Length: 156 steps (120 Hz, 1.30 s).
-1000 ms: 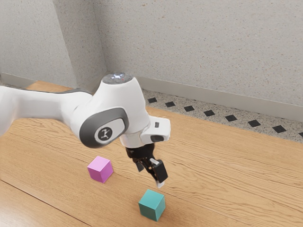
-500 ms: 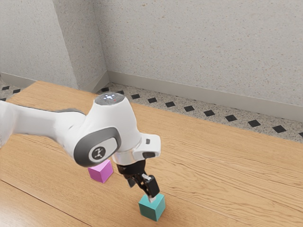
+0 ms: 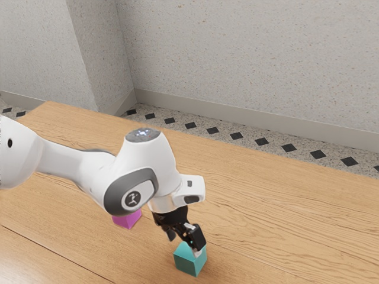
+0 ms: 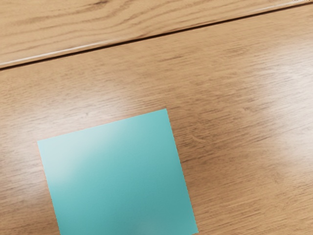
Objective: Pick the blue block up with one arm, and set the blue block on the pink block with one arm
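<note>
Just under the spread fingers [image 3: 197, 241]: blue block [image 3: 188, 264], a teal-tinted cube with plain smooth faces and crisp edges, flat on the wooden table [image 3: 284, 201]. From the hand's camera, blue block [image 4: 117, 176] as one pale turquoise square, turned slightly against the wood grain. Gripper [image 3: 186, 244] released, tips down at the cube's top edge, clamping nothing. Beyond the fingers, toward the exterior view's left and well apart from the cube: pink block [image 3: 126, 221], half hidden behind the arm [image 3: 71, 165]. Count: one blue block, one pink block. Farther back, speckled floor [image 3: 260, 141] with black diamonds, then grey wall [image 3: 249, 53].
</note>
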Available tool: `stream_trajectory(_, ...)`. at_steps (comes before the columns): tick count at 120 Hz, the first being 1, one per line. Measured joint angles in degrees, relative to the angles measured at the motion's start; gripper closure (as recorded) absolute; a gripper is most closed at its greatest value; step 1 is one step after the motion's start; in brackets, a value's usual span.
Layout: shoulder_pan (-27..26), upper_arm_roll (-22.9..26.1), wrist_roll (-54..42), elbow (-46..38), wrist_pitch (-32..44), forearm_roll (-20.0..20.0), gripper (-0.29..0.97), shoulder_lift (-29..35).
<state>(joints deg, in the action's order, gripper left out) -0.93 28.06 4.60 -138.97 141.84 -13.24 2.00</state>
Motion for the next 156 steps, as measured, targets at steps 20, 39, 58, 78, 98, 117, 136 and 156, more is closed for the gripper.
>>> stream_trajectory(20,-1.18,-1.2,0.27,0.78,0.89,0.04,0.0,-2.51)
stream_trajectory(39,-1.19,-1.89,0.46,1.25,1.27,0.06,0.0,-4.09)
stream_trajectory(58,0.38,-2.29,0.61,1.94,1.47,0.12,0.0,-4.83)
stream_trajectory(78,0.36,-2.22,0.73,2.02,1.8,0.13,0.0,-5.03)
stream_trajectory(98,-0.14,-2.29,0.82,2.02,1.96,0.18,0.0,-5.69)
stream_trajectory(117,0.05,-2.31,0.89,2.88,2.02,0.22,0.0,-6.9)
stream_trajectory(136,0.02,-2.31,0.95,3.36,2.03,0.22,0.0,-7.66)
stream_trajectory(156,0.01,-2.39,0.99,3.38,2.03,0.26,0.0,-8.66)
